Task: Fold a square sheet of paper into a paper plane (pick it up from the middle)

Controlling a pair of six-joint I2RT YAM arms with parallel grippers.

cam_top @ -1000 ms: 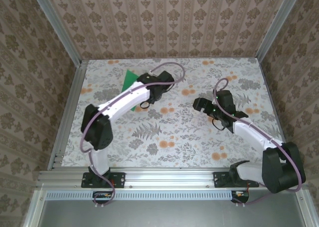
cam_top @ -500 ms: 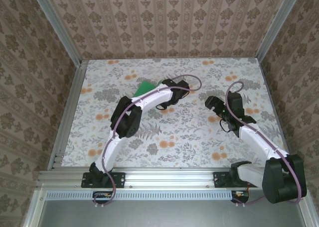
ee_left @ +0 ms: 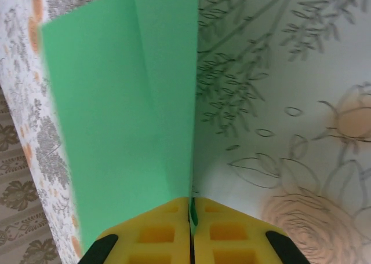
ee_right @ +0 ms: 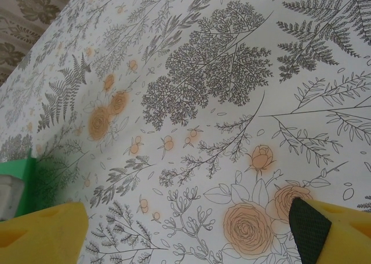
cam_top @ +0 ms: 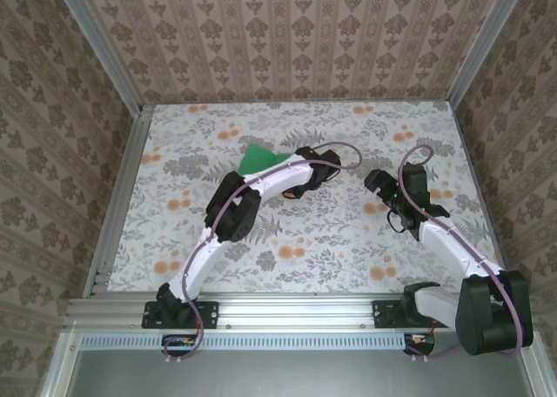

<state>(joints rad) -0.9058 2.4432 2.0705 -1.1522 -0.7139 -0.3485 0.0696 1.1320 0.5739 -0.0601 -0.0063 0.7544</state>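
Left claw (ee_left: 191, 205) pinching green paper (ee_left: 116, 119), right claw (ee_right: 179, 229) spread wide

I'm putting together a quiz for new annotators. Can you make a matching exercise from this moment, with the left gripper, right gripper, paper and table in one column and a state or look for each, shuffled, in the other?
Things
1. left gripper
2. right gripper
3. paper
4. table

States or looks
A. grey-and-orange floral print
B. open, nothing between the fingers
C. bright green, with a crease
D. shut on the paper

Pairs: 1-D, 2-B, 3-C, 4-A
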